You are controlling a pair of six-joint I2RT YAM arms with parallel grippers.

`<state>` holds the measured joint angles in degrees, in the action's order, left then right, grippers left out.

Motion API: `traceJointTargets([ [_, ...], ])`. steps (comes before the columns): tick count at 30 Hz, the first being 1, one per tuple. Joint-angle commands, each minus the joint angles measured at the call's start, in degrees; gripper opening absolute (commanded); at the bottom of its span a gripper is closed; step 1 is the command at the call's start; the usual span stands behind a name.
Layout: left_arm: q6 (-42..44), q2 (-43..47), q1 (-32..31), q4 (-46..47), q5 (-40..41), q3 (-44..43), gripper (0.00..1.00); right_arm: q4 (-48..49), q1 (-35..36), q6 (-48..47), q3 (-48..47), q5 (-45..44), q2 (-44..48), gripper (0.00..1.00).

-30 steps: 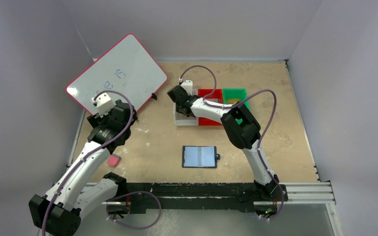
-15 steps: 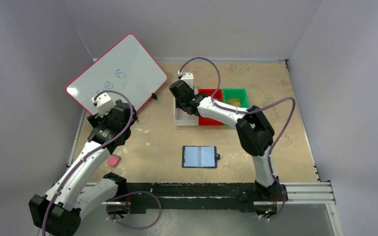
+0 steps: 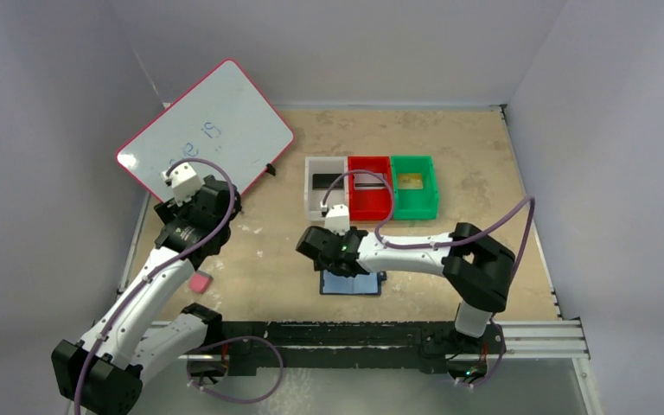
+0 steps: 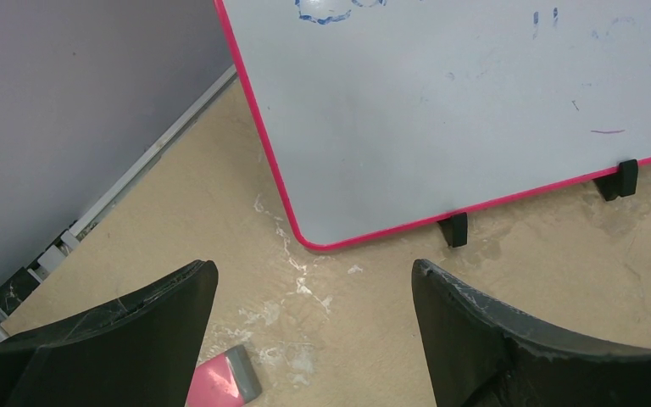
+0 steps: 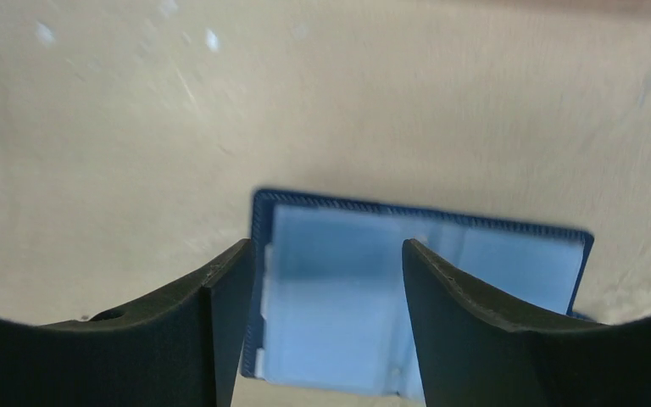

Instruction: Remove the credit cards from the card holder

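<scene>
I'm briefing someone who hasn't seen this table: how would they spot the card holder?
Start at the row of three bins at the table's far middle, then come toward the arms' bases. The card holder lies open and flat there, under the right gripper. It alone is navy-edged with light blue pockets.

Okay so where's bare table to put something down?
Free: the far strip behind the bins, and the right side between green bin and table edge. Crowded: around the card holder under the right pincer, and the whiteboard corner.

Matt, worn surfaces

The holder [image 5: 424,305] looks like stitched navy fabric with smooth blue pockets; the table [image 3: 484,164] is scuffed tan board; the bins [image 3: 414,187] are glossy plastic.
</scene>
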<state>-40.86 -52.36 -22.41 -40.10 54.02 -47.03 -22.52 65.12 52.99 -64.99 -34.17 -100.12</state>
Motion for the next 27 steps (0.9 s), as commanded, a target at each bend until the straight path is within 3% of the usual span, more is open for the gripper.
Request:
traceJointTargets([
  [1,0.8,-0.6,0.2,0.8,0.8,-2.3,0.85,-4.2,1.7,11.3,3.2,1.4,4.4,0.69],
  [14,1.0,-1.8,0.3,0.7,0.4,-2.3,0.85,-1.4,1.8,12.9,6.3,8.2,-0.4,0.7],
  [27,1.1,-2.0,0.2,0.6,0.1,-2.4,0.85,-3.6,1.8,13.5,5.4,5.7,-3.3,0.46],
])
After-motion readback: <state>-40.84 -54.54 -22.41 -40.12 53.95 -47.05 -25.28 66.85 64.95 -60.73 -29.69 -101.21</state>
